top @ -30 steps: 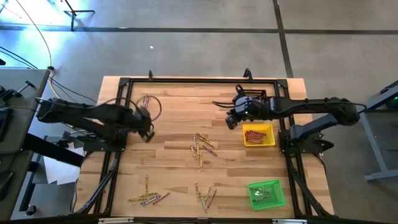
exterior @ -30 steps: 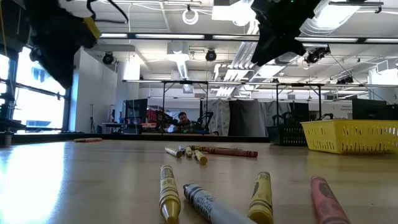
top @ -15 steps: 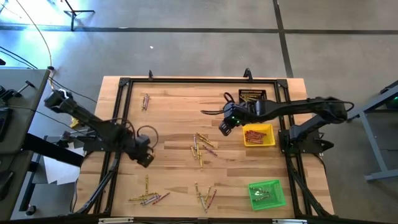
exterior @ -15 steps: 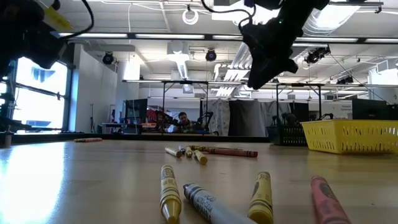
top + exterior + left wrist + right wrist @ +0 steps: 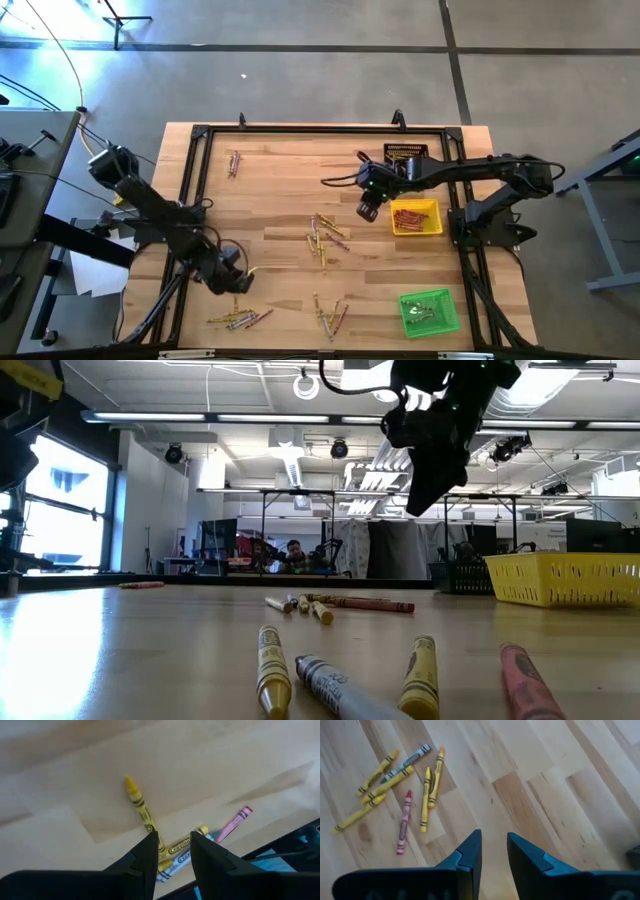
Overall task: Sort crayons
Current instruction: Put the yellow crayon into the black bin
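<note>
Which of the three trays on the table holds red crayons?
The yellow tray, midway along the table's right side beside the right gripper. The green tray sits at the near right corner; the black tray at the far edge.

Grey concrete floor point(image 5: 300, 80); strip-lit ceiling point(image 5: 250, 400), bright window point(image 5: 65, 510).

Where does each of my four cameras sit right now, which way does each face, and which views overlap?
High view: above the table, looking straight down; shows both arms, the left hand, the right hand, the yellow tray and the green tray.
Low view: at table-top height, looking across into the room; the right hand hangs above.
Left wrist view: looks past its own fingers at the near-left crayons.
Right wrist view: looks past its own fingers at the middle crayons.
Shared: both clusters also show from above.
</note>
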